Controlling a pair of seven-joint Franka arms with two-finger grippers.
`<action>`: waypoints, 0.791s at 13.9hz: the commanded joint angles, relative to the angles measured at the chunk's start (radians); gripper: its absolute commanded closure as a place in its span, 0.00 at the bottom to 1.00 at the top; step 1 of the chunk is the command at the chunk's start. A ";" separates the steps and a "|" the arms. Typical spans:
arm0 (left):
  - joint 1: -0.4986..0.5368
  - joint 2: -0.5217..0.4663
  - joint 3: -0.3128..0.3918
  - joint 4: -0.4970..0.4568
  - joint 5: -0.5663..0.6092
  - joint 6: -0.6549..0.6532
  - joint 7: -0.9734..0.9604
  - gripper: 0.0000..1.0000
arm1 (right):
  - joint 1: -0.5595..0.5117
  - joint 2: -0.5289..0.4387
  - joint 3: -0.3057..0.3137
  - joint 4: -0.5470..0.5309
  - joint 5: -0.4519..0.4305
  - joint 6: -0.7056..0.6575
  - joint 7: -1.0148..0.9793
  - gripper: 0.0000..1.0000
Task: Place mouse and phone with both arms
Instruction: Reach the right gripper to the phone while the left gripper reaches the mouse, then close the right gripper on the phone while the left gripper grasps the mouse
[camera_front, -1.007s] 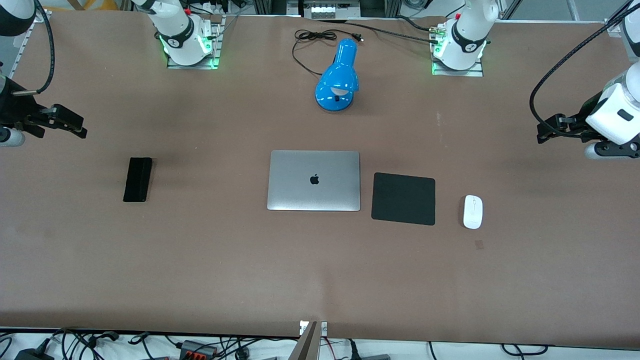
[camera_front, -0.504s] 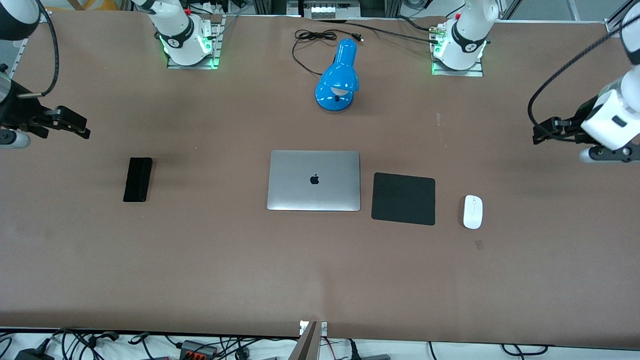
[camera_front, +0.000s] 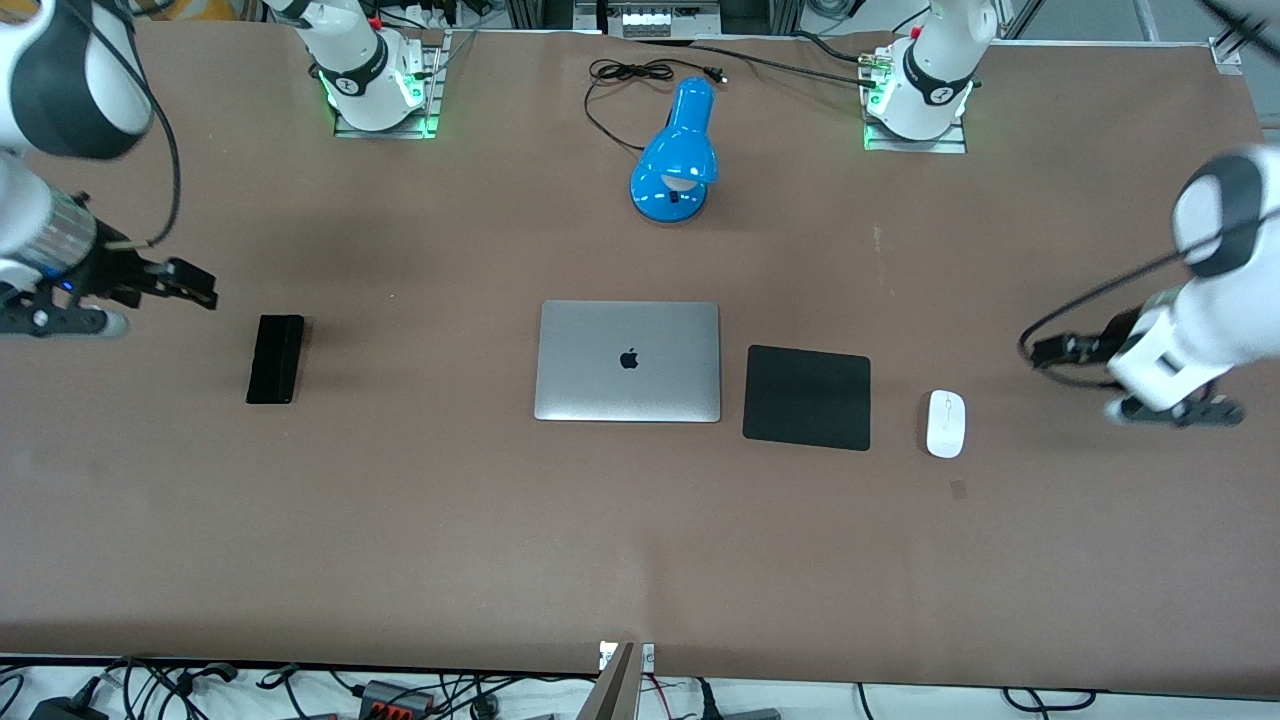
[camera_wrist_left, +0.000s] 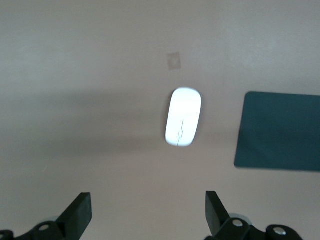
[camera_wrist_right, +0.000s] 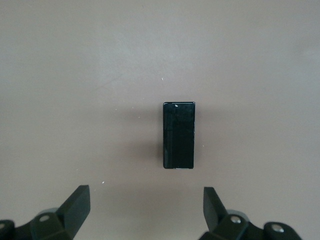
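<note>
The mouse (camera_front: 945, 423) lies on the table (camera_front: 400, 520) just beside the pad (camera_front: 807, 397), the phone (camera_front: 275, 358) toward the right arm's end. Each pincer, left (camera_front: 1040, 352) and right (camera_front: 205, 290), hangs wide near its own thing, probably to grasp both together.

A robotics lab: bolted arm bases (camera_front: 378, 85) on a paper-covered table (camera_front: 640, 560).

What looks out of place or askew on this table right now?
Only the blue lamp stands out: it lies tipped over, cord loose, unplugged. The phone, laptop, black pad and mouse lie flat and roughly square to each other. Both hands are open: left hand, right hand.
</note>
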 joint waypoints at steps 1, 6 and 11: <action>-0.017 0.112 -0.007 0.043 -0.016 0.055 0.035 0.00 | -0.022 0.135 0.001 0.005 -0.014 0.084 0.013 0.00; -0.087 0.185 -0.003 -0.041 0.012 0.231 0.023 0.00 | -0.077 0.342 0.003 0.006 -0.014 0.190 -0.025 0.00; -0.068 0.171 -0.006 -0.180 0.043 0.413 0.032 0.00 | -0.093 0.413 0.003 0.005 -0.014 0.249 -0.035 0.00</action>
